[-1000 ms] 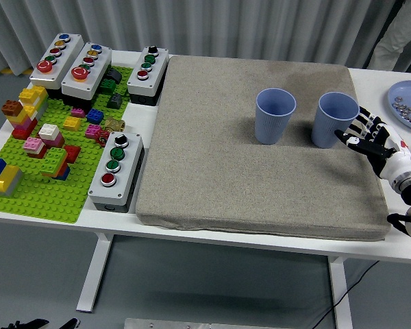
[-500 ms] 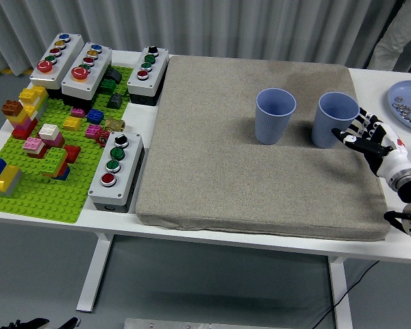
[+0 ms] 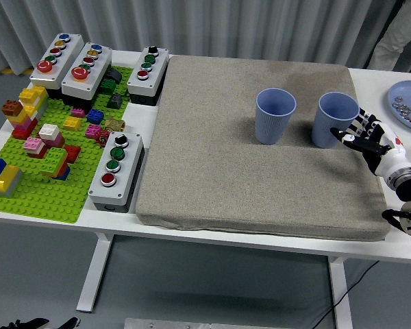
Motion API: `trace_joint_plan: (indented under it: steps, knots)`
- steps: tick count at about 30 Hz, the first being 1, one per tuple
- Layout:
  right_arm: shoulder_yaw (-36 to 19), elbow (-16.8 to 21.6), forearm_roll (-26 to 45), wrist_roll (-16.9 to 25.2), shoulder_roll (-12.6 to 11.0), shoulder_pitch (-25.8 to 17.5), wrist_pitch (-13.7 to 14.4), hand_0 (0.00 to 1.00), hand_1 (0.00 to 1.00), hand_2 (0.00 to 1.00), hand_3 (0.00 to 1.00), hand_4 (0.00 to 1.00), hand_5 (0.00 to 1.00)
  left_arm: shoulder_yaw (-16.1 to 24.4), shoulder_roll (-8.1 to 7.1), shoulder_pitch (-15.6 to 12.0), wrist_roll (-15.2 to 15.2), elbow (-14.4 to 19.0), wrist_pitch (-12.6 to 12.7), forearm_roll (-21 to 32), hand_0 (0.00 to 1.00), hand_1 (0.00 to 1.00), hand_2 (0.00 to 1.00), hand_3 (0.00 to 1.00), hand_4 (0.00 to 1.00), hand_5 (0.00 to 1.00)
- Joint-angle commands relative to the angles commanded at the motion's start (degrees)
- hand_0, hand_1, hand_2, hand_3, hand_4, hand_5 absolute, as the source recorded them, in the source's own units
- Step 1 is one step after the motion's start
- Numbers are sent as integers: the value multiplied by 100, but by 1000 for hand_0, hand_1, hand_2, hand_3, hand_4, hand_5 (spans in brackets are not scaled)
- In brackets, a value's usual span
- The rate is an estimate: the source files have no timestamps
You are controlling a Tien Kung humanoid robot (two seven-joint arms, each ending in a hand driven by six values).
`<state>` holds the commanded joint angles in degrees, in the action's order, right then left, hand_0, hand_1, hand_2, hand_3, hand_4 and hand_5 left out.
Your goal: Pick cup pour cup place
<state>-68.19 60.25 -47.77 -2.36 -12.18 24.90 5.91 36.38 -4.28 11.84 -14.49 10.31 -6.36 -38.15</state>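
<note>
Blue cups: two stand upright on the grey mat (image 3: 260, 137) in the upper right of the frame, the left cup (image 3: 275, 116) apart from the right cup (image 3: 334, 120).
Right hand: the right hand (image 3: 370, 139) enters from the right edge, its fingers (image 3: 353, 130) spread and loose beside the right cup, at or just short of its wall; they hold nothing.
Change: against the frame half a second back, the hand sits slightly further left and the cups have not moved.
Left side: button boxes (image 3: 116, 171) and toy bricks on a green baseplate (image 3: 41, 195) fill the left of the frame.
Far right: a plate (image 3: 405, 96) shows at the edge.
Writing: none can be read.
</note>
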Motion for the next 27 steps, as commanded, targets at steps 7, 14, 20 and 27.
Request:
trace_joint_plan:
  steps: [7, 14, 20, 27]
  knots:
    - [11, -26, 3, -2, 17, 23, 2, 930, 879, 953, 912, 845, 239, 2, 1, -1, -4, 0, -3, -11, 768, 764, 829, 681, 506, 998]
    - [25, -57, 5, -1, 36, 52, 8, 930, 880, 953, 912, 845, 240, -20, -1, 7, 1, 0, -5, 15, 768, 764, 829, 681, 506, 998]
    - [22, -81, -9, -6, 48, 84, 10, 930, 880, 953, 912, 845, 242, -19, -2, 26, 0, 0, -7, 8, 768, 764, 829, 682, 506, 998]
    - [35, -116, -12, -9, 66, 108, 8, 930, 880, 953, 912, 845, 242, -23, -2, 33, 0, 0, -7, 10, 768, 764, 829, 681, 506, 998]
